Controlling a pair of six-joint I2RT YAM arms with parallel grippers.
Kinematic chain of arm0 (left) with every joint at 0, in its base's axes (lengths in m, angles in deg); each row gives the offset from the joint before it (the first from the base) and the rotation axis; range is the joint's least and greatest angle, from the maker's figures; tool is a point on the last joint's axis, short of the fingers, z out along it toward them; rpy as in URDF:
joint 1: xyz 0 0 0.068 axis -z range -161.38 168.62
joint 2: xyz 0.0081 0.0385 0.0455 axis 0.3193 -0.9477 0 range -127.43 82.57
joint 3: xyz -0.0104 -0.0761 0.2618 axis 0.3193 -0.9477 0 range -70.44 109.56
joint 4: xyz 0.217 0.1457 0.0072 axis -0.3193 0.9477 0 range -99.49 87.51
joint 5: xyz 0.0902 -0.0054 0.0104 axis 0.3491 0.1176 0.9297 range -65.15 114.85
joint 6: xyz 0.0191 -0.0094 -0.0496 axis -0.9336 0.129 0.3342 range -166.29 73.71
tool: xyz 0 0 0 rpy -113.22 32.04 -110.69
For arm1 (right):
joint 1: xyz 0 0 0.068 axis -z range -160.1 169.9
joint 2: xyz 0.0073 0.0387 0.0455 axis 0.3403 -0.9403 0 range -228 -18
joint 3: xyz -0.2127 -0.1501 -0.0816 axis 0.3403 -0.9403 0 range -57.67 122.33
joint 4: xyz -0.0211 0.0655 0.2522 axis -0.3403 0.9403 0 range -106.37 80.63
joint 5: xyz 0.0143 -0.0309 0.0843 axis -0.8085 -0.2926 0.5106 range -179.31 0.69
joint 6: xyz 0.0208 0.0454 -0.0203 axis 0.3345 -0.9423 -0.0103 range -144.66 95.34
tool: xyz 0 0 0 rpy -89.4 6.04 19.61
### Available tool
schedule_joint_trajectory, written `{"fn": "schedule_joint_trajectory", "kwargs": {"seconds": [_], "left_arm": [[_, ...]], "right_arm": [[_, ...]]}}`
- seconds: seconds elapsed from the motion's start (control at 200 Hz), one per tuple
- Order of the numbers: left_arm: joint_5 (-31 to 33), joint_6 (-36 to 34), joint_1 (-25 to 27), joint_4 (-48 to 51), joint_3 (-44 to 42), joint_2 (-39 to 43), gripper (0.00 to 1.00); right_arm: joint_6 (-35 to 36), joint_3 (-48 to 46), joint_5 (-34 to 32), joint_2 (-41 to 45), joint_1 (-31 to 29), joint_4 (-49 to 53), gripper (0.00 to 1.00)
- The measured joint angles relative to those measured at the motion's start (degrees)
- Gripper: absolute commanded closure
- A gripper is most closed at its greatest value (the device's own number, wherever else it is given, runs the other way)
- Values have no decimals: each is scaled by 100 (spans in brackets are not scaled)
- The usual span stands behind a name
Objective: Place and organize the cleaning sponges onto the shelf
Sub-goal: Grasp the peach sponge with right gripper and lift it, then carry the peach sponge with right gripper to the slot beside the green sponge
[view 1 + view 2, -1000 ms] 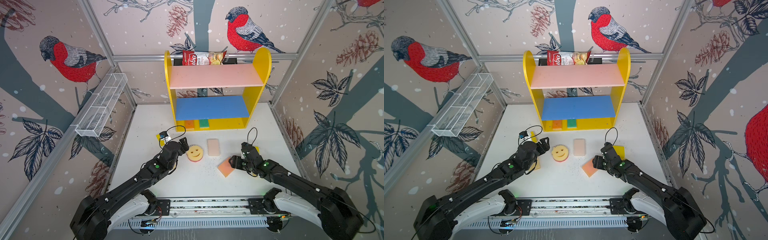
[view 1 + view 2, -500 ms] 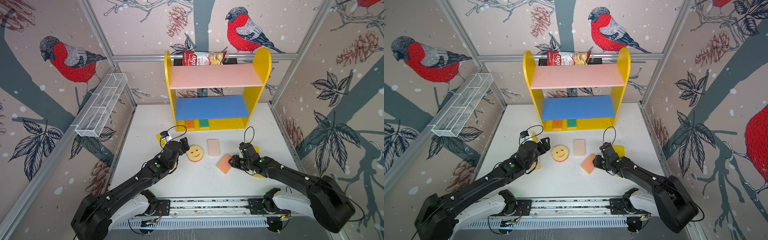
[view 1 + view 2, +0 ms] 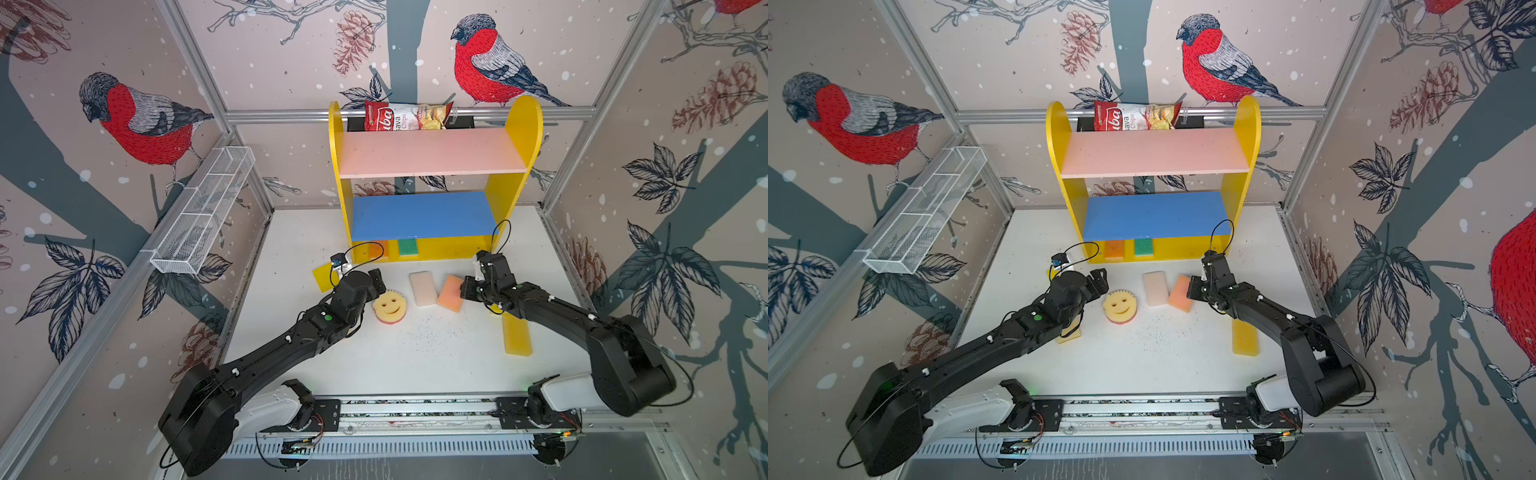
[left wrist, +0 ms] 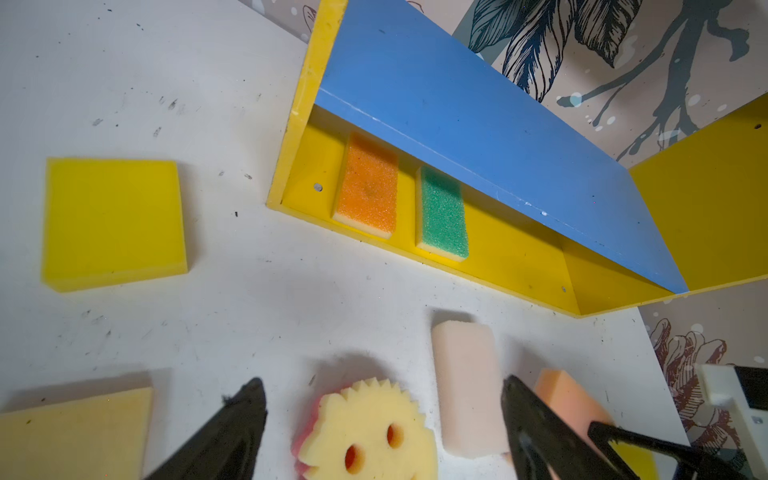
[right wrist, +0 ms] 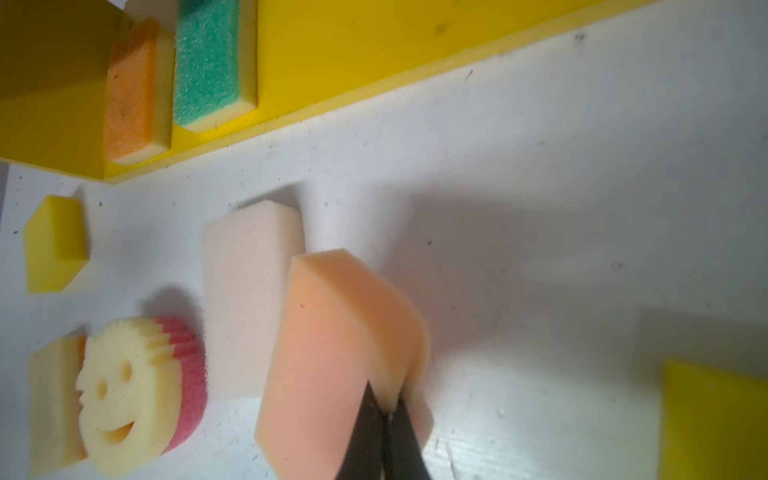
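Two rough-topped sponges, orange (image 4: 365, 187) and green (image 4: 442, 214), lie at the shelf (image 3: 432, 158) base's left end, open room rightward. Before the shelf, right gripper (image 5: 386, 411) pinches the salmon sponge (image 5: 340, 353) by its edge; left gripper (image 4: 380, 390) spread.

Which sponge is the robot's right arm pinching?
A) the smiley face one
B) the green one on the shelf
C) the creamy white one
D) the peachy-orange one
D: in the right wrist view the right gripper has its fingers pinched shut on the edge of the salmon-orange sponge, denting the foam there.
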Motion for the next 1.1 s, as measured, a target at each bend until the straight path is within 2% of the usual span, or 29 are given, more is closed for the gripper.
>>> {"fn": "schedule_joint_trajectory", "kwargs": {"seconds": [0.16, 0.4, 0.655, 0.881, 1.006, 1.096], "left_arm": [[-144, -118, -37, 7, 149, -227, 13], [-203, -133, -155, 22, -76, -24, 13], [-98, -9, -212, 245, -234, 448, 12], [136, 146, -221, 654, -367, 1005, 12], [256, 188, -225, 820, -367, 1191, 12], [326, 188, -227, 824, -367, 1209, 12]], "right_arm": [[518, 566, -723, -590, -341, -243, 100], [1139, 1067, -1687, -1287, -634, -732, 100], [1665, 1580, -2424, -1991, -688, -1038, 90], [1810, 1775, -2616, -2319, -704, -1268, 71], [1781, 1788, -2693, -2323, -706, -1373, 58], [1733, 1740, -2732, -2214, -704, -1381, 52]]}}
